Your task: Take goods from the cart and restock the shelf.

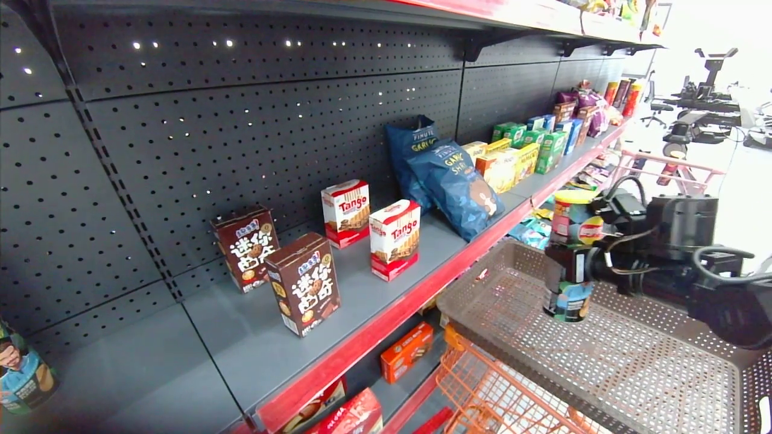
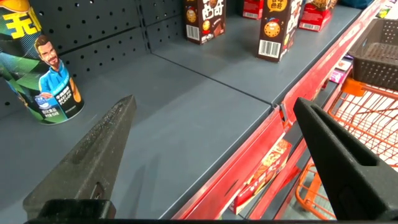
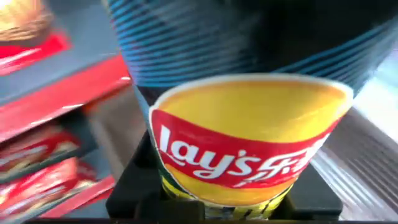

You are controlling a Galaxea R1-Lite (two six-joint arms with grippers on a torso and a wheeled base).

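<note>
Your can (image 1: 576, 223) stands upright in the right gripper (image 1: 567, 268), which is clamped around its middle. The right wrist view shows its yellow and red top (image 3: 249, 149) close up. It hangs above the basket (image 1: 633, 374) of the cart, just beside the red front edge of the shelf (image 1: 241, 337) and not yet over it.

I judge the pick done and the placing left to do: you have to carry the can across the edge and set it down on the grey board.

The left gripper (image 2: 216, 118) hovers over the shelf's far left end, fingers spread wide and empty. A second can (image 2: 43, 68) stands near it against the back panel, so one restock looks finished. Brown boxes (image 1: 301, 283) stand between the two cans, with bare board around them for this one.
</note>
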